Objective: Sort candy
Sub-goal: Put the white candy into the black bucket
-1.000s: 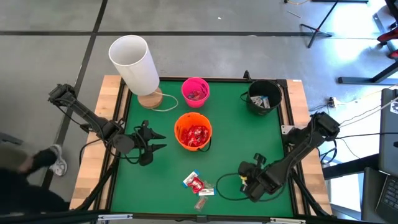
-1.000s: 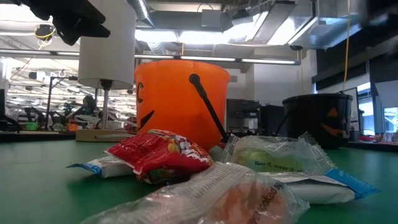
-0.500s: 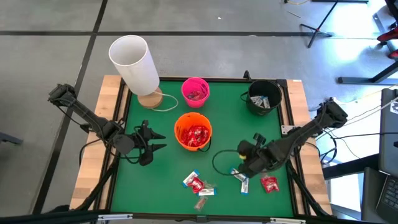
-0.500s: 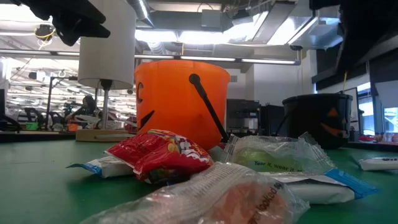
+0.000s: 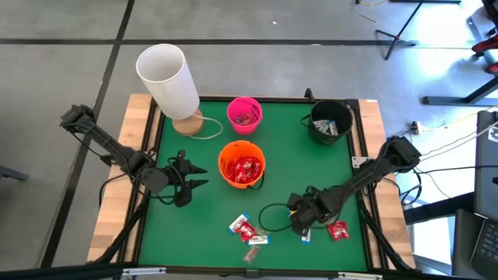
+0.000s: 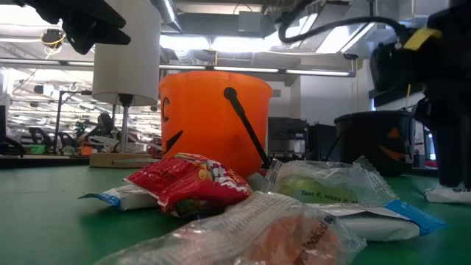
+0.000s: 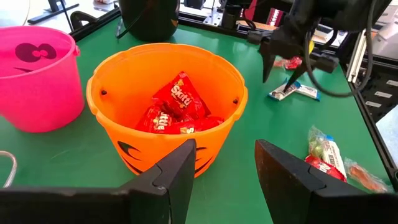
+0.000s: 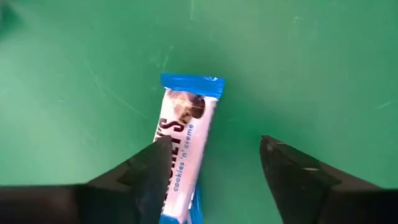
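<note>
My right gripper (image 5: 299, 224) (image 8: 215, 142) points down, open, low over a white candy bar with blue ends (image 8: 183, 134) (image 5: 305, 233) that lies flat on the green table. The bar's near end lies beside one finger (image 8: 152, 171). A red candy (image 5: 337, 230) lies just right of it. More candy (image 5: 247, 231) lies in a small heap at the front middle, seen close in the low view (image 6: 191, 184). My left gripper (image 5: 196, 177) (image 7: 225, 149) hovers open, left of the orange bucket (image 5: 243, 163), which holds red candies (image 7: 177, 109). My right gripper stands over the bar with one finger right beside the bar's long edge (image 8: 169, 186). Whether that finger touches the wrapper I cannot tell. The bar lies flat on the table, along the fingers' gap rather than across it.
A pink bucket (image 5: 244, 113) and a black bucket (image 5: 331, 120) stand at the far side, both with candy inside. A tall white cylinder (image 5: 167, 78) on a wooden base stands at the far left. A black cable loop (image 5: 272, 216) hangs by my right gripper.
My right gripper has moved a little and come down over the white and blue bar, dropping into the low view. The bar now lies under it, and the red candy lies bare on the table.
</note>
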You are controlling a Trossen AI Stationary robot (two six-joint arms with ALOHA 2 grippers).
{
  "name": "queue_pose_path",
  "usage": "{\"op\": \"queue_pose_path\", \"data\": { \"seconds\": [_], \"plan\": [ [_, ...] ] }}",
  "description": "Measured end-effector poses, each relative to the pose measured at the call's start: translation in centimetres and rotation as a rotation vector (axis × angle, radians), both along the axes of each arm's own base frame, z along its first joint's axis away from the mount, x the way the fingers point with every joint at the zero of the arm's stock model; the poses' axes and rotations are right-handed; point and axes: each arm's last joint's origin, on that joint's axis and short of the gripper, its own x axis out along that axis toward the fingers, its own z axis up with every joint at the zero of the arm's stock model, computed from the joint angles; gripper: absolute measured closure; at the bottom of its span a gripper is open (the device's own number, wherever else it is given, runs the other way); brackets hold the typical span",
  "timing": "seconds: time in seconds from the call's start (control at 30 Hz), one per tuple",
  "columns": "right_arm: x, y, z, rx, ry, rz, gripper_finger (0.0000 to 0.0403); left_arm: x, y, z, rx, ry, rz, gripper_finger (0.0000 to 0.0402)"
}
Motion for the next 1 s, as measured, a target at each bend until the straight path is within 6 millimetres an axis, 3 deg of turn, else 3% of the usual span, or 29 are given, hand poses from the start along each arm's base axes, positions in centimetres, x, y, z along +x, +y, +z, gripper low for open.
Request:
{"op": "queue_pose_path", "data": {
  "seconds": [0.23,0.5,0.73,1.0],
  "plan": [
    [0.8,0.6,-1.1,0.044,-0.007,0.007,0.0123,0.0,0.0,0.0,-0.005,-0.001,0.002,0.0242],
    [0.9,0.7,-0.9,0.061,0.001,0.011,0.0136,0.0,0.0,0.0,-0.01,-0.002,0.004,0.0242],
    [2.1,1.6,0.6,0.1,-0.056,0.043,0.0138,0.0,0.0,0.0,-0.01,-0.002,0.004,0.0242],
    [1.4,2.6,0.0,0.077,-0.035,0.075,0.0138,0.0,0.0,0.0,-0.016,-0.003,0.007,0.0242]
  ]
}}
